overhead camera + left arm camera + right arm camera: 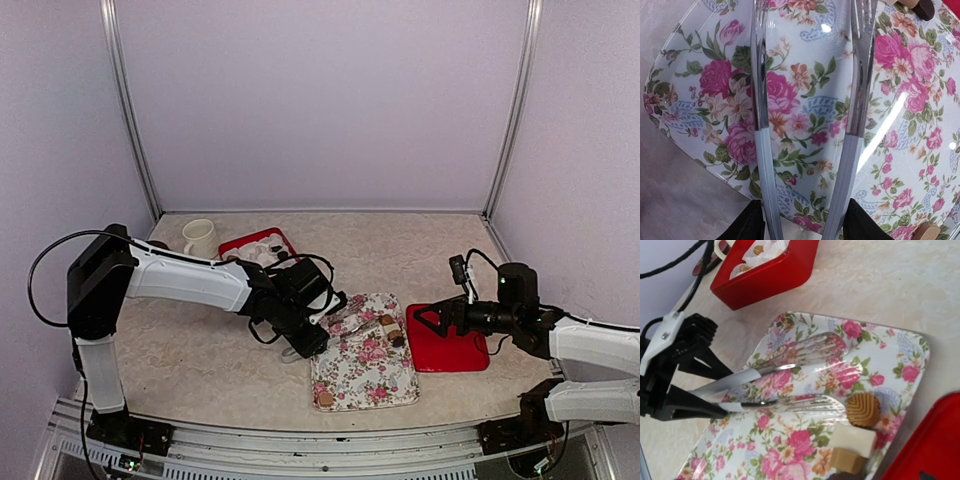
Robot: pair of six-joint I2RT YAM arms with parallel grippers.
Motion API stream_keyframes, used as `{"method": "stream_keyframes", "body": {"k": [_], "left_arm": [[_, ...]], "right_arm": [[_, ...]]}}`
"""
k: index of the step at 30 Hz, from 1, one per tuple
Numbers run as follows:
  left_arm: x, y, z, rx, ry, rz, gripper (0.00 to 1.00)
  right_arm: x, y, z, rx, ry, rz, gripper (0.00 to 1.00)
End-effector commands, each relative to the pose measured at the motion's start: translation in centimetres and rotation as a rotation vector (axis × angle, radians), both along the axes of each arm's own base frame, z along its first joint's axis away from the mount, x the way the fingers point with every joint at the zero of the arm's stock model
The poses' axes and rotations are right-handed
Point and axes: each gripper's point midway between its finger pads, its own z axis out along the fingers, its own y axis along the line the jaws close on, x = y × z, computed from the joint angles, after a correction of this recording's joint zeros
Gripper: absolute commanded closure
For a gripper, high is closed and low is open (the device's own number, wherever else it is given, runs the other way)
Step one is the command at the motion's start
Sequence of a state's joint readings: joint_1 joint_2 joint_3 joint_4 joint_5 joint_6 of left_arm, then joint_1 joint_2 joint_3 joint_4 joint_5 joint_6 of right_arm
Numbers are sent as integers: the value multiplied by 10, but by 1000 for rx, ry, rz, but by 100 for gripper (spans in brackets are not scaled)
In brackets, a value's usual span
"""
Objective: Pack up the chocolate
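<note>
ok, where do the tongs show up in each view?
Top external: tongs centre, held by left gripper over floral tray, upper left part.
Left wrist: both arms run bottom to top, mid-frame.
Right wrist: centre-left, tips beside the round tan chocolate.
Shared landmark: the floral tray, under the tongs in every view.

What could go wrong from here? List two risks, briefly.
1. The tongs in the left claw are smooth metal, so the round tan chocolate could slip out or skid across the glossy floral tray.
2. That piece sits right beside the cream block, so closing on it may nudge its neighbour.
</note>
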State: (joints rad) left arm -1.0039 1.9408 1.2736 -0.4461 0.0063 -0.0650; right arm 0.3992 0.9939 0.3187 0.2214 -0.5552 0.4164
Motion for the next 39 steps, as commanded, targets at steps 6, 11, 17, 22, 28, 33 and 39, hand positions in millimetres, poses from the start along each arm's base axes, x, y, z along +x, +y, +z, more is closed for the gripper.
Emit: {"method": "stream_keyframes", "body": {"k": [6,11,17,22,28,33,39], "left_arm": [[6,9,22,-2,-41,-3,43],[5,5,50,-78,-67,-9,31],[8,6,75,-161,-109,18,17],[20,13,90,-225,-130,75,12],[35,22,108,-332,-136,141,6],[42,27,117,-388,-159,167,3],[43,31,117,-446,-150,177,3]], "right_arm": [[1,-1,6,-3,-9,-9,0],[8,-22,5,-33,27,-105,0],[22,-82,1,-178,115,-406,0],[26,-115,0,-247,189,-608,3],[26,-153,-24,-381,333,-841,11],[25,-161,-42,-449,407,-881,27],[22,-170,-63,-531,461,-903,39]]}}
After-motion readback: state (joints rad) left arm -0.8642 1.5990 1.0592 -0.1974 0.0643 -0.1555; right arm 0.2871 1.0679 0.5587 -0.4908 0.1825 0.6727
